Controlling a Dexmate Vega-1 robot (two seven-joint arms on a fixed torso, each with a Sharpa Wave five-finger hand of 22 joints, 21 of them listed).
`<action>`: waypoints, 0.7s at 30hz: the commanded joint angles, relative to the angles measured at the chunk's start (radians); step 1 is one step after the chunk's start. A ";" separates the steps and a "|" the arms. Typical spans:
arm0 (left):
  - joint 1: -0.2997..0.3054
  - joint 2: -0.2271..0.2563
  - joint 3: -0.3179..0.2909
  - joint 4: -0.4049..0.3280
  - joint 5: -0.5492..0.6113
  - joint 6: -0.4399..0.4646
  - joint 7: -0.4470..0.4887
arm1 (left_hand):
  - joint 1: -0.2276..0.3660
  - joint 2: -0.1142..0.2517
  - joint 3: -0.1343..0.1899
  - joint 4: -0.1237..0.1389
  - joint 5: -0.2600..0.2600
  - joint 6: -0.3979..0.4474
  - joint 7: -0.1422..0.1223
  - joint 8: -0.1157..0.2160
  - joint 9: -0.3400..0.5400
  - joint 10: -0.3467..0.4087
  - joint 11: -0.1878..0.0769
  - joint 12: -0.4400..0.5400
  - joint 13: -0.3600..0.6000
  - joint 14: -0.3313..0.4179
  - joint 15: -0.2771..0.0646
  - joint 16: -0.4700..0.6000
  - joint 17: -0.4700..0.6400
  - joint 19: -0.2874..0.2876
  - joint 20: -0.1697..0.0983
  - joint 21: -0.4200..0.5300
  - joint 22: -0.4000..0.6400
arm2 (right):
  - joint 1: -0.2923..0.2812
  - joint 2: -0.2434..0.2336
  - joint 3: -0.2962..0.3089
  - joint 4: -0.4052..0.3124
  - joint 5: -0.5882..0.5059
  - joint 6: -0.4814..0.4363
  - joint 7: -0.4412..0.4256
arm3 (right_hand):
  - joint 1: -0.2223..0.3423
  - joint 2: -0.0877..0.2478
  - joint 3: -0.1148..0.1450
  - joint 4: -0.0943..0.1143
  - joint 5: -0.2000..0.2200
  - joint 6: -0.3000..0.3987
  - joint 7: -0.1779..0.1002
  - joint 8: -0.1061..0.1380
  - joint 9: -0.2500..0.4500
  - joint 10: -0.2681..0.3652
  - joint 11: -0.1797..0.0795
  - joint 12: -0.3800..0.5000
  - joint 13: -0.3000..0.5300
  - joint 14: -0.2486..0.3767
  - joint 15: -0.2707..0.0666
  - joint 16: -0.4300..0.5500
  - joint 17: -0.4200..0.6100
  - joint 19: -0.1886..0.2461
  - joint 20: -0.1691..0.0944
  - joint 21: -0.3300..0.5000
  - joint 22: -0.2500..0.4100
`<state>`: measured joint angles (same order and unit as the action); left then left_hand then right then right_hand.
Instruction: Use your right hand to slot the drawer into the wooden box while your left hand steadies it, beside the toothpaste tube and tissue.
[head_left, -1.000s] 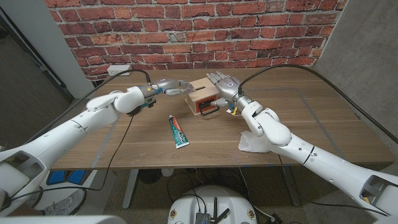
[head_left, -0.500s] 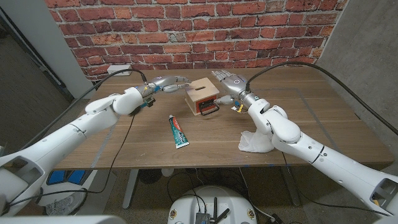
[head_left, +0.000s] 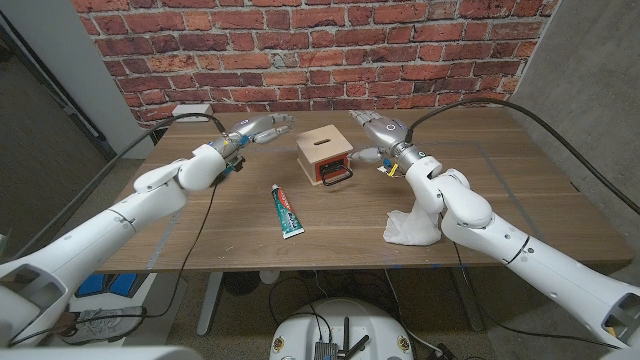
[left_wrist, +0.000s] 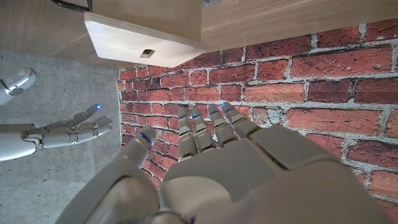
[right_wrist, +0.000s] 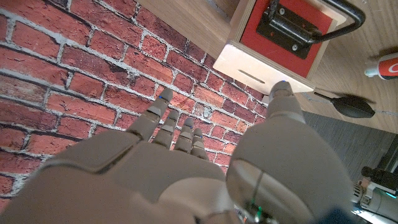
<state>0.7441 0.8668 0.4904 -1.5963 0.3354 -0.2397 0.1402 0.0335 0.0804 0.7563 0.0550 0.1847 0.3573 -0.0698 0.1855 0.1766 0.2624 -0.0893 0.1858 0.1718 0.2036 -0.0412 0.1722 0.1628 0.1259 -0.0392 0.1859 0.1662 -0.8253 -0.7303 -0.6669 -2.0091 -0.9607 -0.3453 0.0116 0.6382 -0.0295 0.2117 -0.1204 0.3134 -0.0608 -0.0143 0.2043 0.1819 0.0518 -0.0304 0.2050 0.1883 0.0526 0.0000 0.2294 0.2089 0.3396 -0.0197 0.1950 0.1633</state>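
1. Standing on the wooden table (head_left: 520, 190), the wooden box (head_left: 323, 148) sits between the two hands, near the table's far middle, with a small slot in its top face.
2. Its red-fronted drawer (head_left: 334, 171) faces the robot and sits in the box, its front about level with the box's front (whether it is pushed fully home I cannot tell), with a black metal handle (head_left: 338, 176) on the front.
3. To the box's left, the left hand (head_left: 258, 128) is held apart from it, touching nothing; its fingers (left_wrist: 211, 124) are stretched out long and lie close together, the thumb a little aside.
4. To the box's right, the right hand (head_left: 377, 128) is likewise off the box and holds nothing; its fingers (right_wrist: 177, 134) are extended and near one another, the thumb (right_wrist: 283, 106) standing separate.
5. In the right wrist view the box (right_wrist: 273, 62) shows with the drawer's red face (right_wrist: 286, 28) and black handle (right_wrist: 323, 25) clearly visible.
6. In the left wrist view the box's pale top (left_wrist: 143, 40) with its slot is seen, and the right hand (left_wrist: 65, 132) shows beyond with fingers slightly parted.
7. A toothpaste tube (head_left: 287, 210) lies flat on the table in front of the box, well apart from it.
8. A white crumpled tissue (head_left: 408, 229) lies near the table's front edge, partly under the right arm.
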 joint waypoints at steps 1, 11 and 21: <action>0.079 -0.029 -0.040 -0.006 -0.039 0.022 0.126 | -0.003 0.067 0.004 -0.001 -0.003 0.001 0.005 0.003 0.000 0.002 0.002 -0.001 0.002 0.001 -0.083 0.001 0.002 0.010 -0.153 0.007 0.002 | -0.051 -0.003 0.065 -0.016 0.171 0.001 -0.077 | -0.006 0.012 0.008 0.003 -0.003 0.008 0.000 0.004 0.000 0.015 -0.003 0.007 0.004 0.012 -0.002 0.007 0.001 0.012 -0.001 0.004 0.000; 0.102 -0.076 -0.062 0.037 -0.140 -0.005 0.168 | 0.001 0.068 0.009 -0.008 -0.003 -0.016 0.006 -0.004 0.000 -0.013 0.005 -0.006 0.002 -0.014 -0.077 -0.004 0.001 0.011 -0.152 0.006 0.002 | -0.092 0.000 0.129 -0.024 0.345 -0.002 -0.136 | -0.035 0.021 0.000 0.018 -0.012 0.025 -0.014 0.007 0.000 0.027 0.002 0.007 0.004 0.014 -0.004 0.008 0.004 0.019 -0.003 0.001 0.000; 0.094 -0.143 -0.071 0.114 -0.274 -0.055 0.162 | 0.020 0.073 0.018 -0.036 -0.005 -0.044 0.017 -0.010 0.000 -0.042 0.010 -0.010 0.002 -0.036 -0.066 -0.006 -0.001 0.009 -0.143 0.004 0.002 | -0.134 0.018 0.203 0.005 0.557 0.029 -0.216 | -0.068 0.021 -0.013 0.031 -0.026 0.031 -0.004 0.005 -0.001 0.039 0.008 0.007 0.004 0.015 0.003 0.008 0.007 0.022 0.003 -0.002 0.001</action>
<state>0.8351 0.7929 0.4340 -1.5596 0.1837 -0.2479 0.2900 0.0402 0.0871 0.7746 0.0278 0.1807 0.3210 -0.0517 0.1774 0.1765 0.2320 -0.0802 0.1808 0.1718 0.1709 -0.0373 0.1645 0.1622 0.1294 -0.0357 0.1859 0.1662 -0.9175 -0.7272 -0.5355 -2.0292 -0.6377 -0.3489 -0.1162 0.5865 -0.0100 0.1968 -0.0976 0.2906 -0.0305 -0.0196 0.2042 0.1819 0.0786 -0.0251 0.2050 0.1883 0.0633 -0.0003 0.2331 0.2118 0.3520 -0.0179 0.1974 0.1633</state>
